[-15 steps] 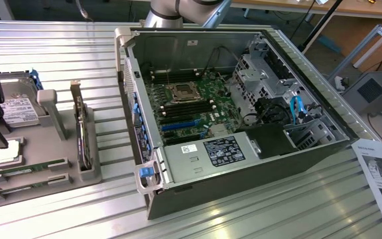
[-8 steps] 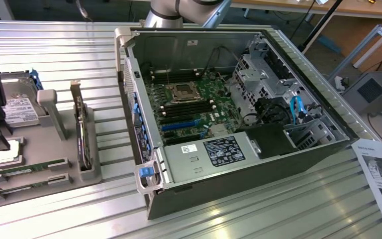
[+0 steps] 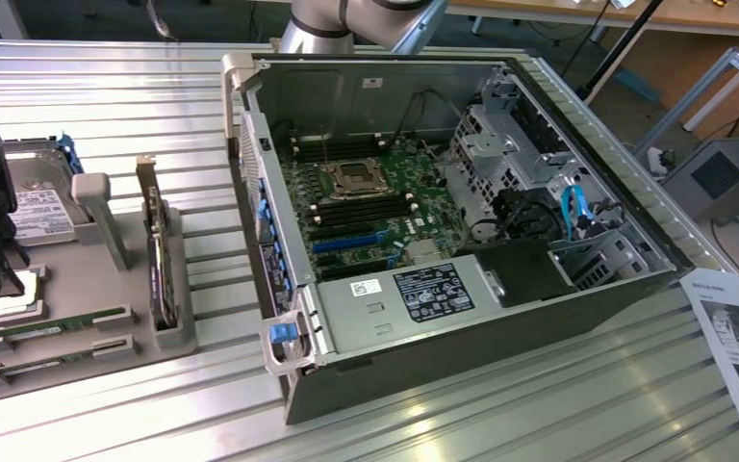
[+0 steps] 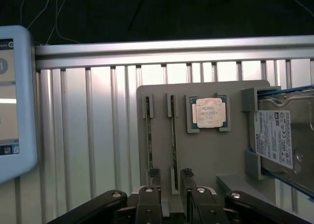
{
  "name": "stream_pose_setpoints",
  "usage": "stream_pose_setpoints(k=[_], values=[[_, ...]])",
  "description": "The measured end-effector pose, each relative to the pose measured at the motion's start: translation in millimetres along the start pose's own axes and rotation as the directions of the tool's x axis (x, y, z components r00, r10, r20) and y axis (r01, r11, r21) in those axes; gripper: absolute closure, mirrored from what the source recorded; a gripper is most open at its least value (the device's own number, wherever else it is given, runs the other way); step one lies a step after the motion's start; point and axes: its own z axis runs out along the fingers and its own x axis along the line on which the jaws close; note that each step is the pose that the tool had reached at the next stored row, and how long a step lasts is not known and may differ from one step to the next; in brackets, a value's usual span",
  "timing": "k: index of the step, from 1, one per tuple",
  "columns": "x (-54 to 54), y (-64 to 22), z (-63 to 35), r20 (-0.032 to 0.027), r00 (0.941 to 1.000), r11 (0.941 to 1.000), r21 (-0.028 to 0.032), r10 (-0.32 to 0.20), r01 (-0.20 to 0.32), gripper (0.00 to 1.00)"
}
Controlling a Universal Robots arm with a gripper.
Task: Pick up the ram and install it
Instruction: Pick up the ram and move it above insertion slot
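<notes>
Alignment of the gripper (image 4: 170, 175) over the ram (image 4: 173, 140) for the pick

The jaws are spread and nothing is grasped. The ram stands on edge in its slot of the grey tray (image 4: 221, 160); of the two green sticks it is the one nearer the processor (image 4: 208, 112), and it is seen between the two fingertips (image 4: 153, 174) without being touched. The second stick (image 4: 149, 135) lies farther from the processor, and the outer fingertip is seen just over it. The step is judged best done with the wrist kept square to the stick, so that this finger is lowered into the gap between the two sticks and not onto the second one. The flat faces should be clamped evenly and the lift kept straight, so that binding in the slot is avoided.
</notes>
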Motion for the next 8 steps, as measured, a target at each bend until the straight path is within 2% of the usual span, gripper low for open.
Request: stream_pose_setpoints(k=[8], values=[[0.1,-0.4,9.6,0.0000,1.0000,1.0000,0.0000,0.000,0.000,0.70]])
